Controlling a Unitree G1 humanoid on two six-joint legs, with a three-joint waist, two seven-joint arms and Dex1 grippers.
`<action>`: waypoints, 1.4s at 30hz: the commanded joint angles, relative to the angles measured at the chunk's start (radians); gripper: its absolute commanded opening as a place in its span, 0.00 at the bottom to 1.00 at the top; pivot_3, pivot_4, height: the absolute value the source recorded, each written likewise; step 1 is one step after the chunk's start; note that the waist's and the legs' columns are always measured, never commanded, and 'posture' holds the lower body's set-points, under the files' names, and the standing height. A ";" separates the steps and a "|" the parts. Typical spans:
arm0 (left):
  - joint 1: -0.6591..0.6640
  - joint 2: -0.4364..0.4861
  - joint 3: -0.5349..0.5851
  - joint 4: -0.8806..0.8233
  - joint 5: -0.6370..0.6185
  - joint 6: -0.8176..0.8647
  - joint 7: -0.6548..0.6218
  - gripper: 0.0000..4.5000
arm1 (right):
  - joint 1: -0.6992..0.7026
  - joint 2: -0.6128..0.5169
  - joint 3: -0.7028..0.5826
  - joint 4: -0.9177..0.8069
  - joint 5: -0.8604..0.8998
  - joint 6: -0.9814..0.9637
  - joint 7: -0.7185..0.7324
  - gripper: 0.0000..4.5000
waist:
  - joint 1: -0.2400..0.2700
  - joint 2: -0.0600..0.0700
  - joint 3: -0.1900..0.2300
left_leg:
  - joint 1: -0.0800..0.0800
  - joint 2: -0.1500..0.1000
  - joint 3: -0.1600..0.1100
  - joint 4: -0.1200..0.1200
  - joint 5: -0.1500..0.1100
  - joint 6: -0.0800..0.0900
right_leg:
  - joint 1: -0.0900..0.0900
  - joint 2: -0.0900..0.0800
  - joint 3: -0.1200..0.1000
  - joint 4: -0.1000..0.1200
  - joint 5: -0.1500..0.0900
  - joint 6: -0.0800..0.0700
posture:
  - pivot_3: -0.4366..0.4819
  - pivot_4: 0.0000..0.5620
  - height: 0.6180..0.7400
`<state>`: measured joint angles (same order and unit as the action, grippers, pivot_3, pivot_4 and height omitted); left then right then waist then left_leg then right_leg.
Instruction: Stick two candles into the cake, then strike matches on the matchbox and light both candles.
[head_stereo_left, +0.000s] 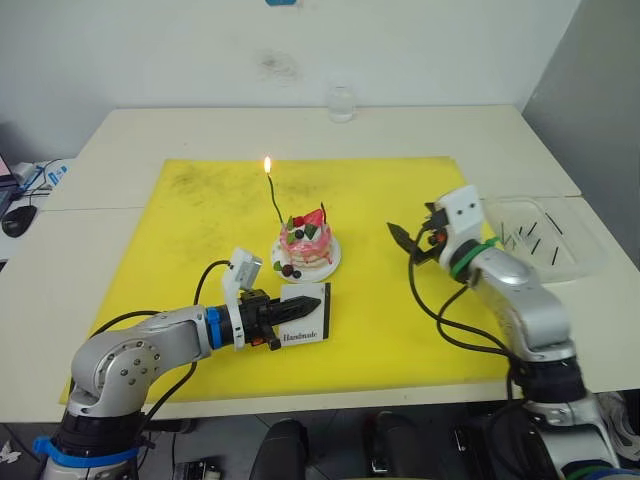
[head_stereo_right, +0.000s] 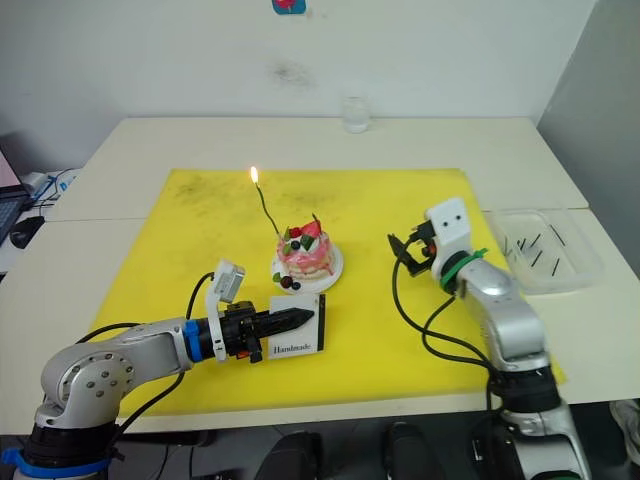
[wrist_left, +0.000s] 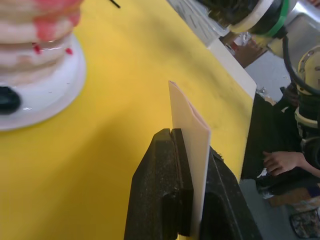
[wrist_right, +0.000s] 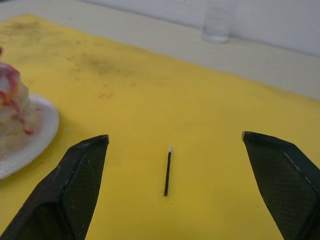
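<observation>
The pink cake (head_stereo_left: 306, 246) on its white plate (head_stereo_left: 333, 262) stands mid-mat. A thin green candle (head_stereo_left: 275, 202) rises from it with a flame at its tip. A shorter reddish candle (head_stereo_left: 323, 213) stands by the strawberry, with no flame showing. My left gripper (head_stereo_left: 300, 308) is shut on the white matchbox (head_stereo_left: 306, 322), just in front of the cake; the box's edge (wrist_left: 191, 125) shows clamped between the fingers. To the cake's right my right gripper (head_stereo_left: 405, 240) hangs open and empty above the mat. One dark match (wrist_right: 167, 172) lies on the mat below it.
The yellow mat (head_stereo_left: 190, 230) covers the table's middle. A clear plastic tray (head_stereo_left: 575, 262) holding several matches sits at the right. A glass (head_stereo_left: 341, 103) stands at the far edge. A mouse (head_stereo_left: 18, 220) lies far left. A person's hand (wrist_left: 280, 162) shows beyond the table.
</observation>
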<state>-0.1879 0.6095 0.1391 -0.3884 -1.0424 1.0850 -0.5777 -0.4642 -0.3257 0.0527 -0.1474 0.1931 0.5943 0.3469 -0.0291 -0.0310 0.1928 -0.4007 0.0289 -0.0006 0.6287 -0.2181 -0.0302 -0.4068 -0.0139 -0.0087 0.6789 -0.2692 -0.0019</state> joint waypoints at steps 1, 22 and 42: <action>-0.003 0.013 0.025 -0.013 -0.009 -0.003 0.000 0.00 | -0.057 0.033 0.009 0.077 -0.041 -0.067 -0.031 0.99 | 0.000 0.000 0.000 | 0.000 0.000 0.000 0.000 0.000 0.000 | 0.000 0.000 0.000 0.000 0.000 0.000 | 0.48 0.27 1.00; -0.015 0.026 0.022 -0.023 -0.027 0.008 0.003 0.00 | -0.155 0.162 -0.018 0.421 -0.151 -0.139 -0.175 0.70 | 0.000 0.000 0.000 | 0.000 0.000 0.000 0.000 0.000 0.000 | 0.000 0.000 0.000 0.001 0.000 0.000 | 0.48 0.27 1.00; -0.023 0.012 0.005 -0.029 -0.032 0.009 0.004 0.00 | -0.058 0.193 -0.024 0.019 -0.048 0.044 -0.123 0.01 | 0.001 0.000 0.000 | 0.000 0.000 -0.001 0.000 0.000 0.000 | 0.000 -0.001 0.000 0.000 0.000 0.000 | 0.48 0.27 1.00</action>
<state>-0.1966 0.6244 0.1409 -0.3881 -1.0542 1.0919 -0.5764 -0.5254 -0.1201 0.0406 -0.0079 0.1145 0.6031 0.2049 -0.0279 -0.0310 0.1927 -0.4013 0.0291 -0.0019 0.6285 -0.2181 -0.0302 -0.4072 -0.0148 -0.0090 0.6791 -0.2692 -0.0019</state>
